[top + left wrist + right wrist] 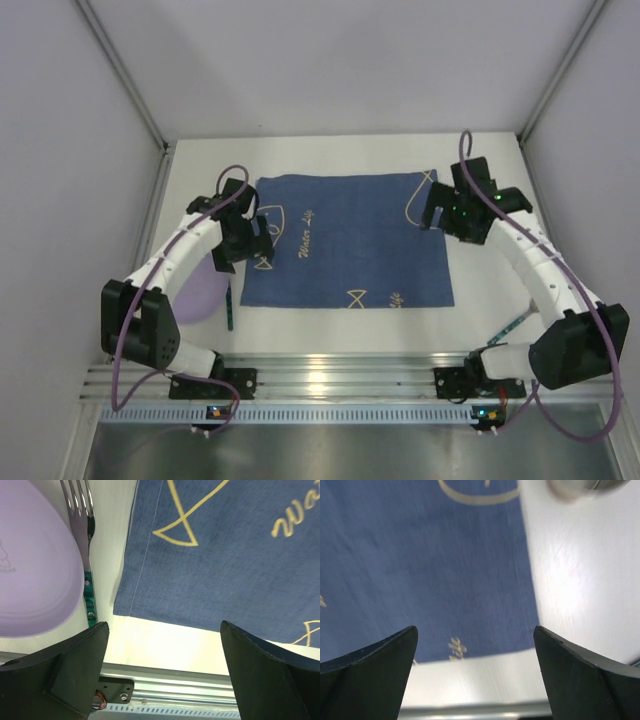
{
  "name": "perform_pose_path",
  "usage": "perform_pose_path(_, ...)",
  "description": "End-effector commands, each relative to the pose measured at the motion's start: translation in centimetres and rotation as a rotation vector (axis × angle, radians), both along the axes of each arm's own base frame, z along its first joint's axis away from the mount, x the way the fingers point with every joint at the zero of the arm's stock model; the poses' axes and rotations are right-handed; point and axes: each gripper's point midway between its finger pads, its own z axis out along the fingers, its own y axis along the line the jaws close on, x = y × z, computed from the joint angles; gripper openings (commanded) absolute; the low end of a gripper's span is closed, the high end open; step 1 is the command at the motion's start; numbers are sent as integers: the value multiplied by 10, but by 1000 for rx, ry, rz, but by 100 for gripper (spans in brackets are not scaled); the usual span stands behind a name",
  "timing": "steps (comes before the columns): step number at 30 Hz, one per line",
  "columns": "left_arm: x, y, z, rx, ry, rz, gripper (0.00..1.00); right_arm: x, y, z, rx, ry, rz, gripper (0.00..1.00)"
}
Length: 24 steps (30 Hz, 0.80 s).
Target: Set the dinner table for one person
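Close in, the left wrist view gives what the overhead view half hides. A round lilac plastic plate (35, 565) lies left of the left gripper (163, 630), with a metal fork on a dark green handle (80, 525) tight against the plate's right rim, tines pointing away. From above, the left arm (185, 245) covers part of that plate. The left gripper's black fingers (75, 665) stand spread wide, holding nothing. Under the gap is bare matte white rectangular worktop (165, 645); just beyond lies the near left corner of a dark blue cloth with pale yellow fish drawings (225, 555).

The right wrist view shows the right gripper (475, 630) spread as wide and empty, over the cloth's right edge, worktop to its right. At the top edge of that view sits a round greyish thing (575, 485), too blurred to name. The overhead view adds a thin teal item (515, 325) beside the right arm (540, 265), too small to identify.

Both arms rise from bases at the worktop's near edge, elbows swung outward, forearms angling inward, wrists tipped down. The left gripper hangs over the cloth's left edge, the right one near its far right corner.

The worktop runs on past the cloth to the far wall. A ribbed aluminium rail (330, 385) lines its near edge; plain pale grey walls (340, 60) close three sides.
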Motion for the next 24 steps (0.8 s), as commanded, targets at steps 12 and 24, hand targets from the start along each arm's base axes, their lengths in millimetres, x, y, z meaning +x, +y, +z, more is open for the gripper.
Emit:
perform_pose_path(12,25,-1,32,17,-72,-14,97,91,-151,10,-104,7,-361,100)
perform_pose_path(24,25,5,28,53,-70,-14,96,103,-158,-81,-112,169,-364,71)
